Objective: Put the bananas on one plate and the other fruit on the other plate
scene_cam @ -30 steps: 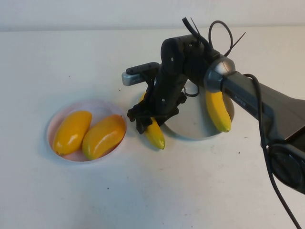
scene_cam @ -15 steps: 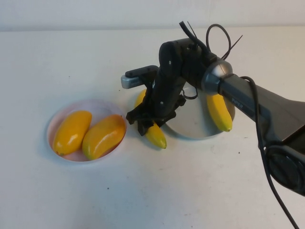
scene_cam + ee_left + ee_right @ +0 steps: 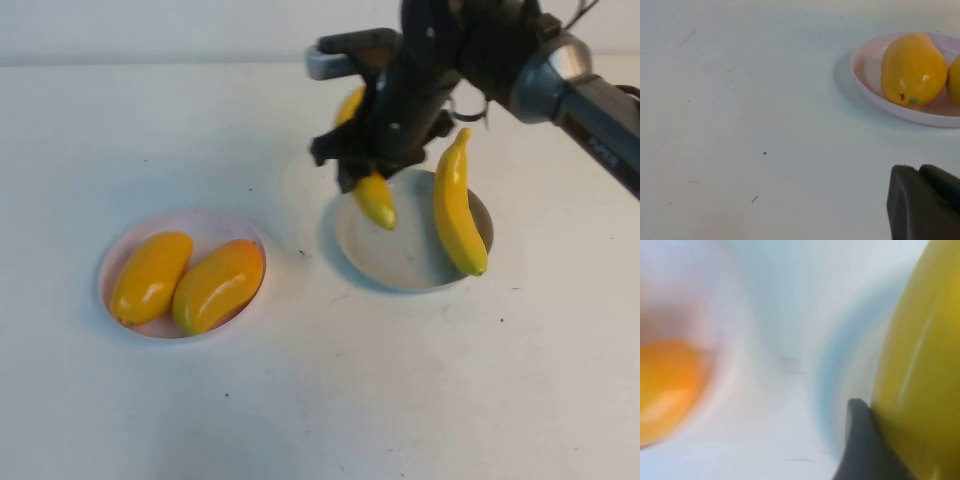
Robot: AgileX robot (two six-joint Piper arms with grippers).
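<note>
Above the grey-blue plate [image 3: 400, 262]: right gripper [image 3: 366, 172] clamped on a banana [image 3: 372, 192], lifted clear of the worktop [image 3: 320, 400]. On that plate's right rim, second banana [image 3: 456, 205]. On the pink plate [image 3: 215, 228], two mango-like fruits [image 3: 186, 279] side by side. Left gripper [image 3: 923, 202] low near the pink plate, jaws shut, empty.
</note>
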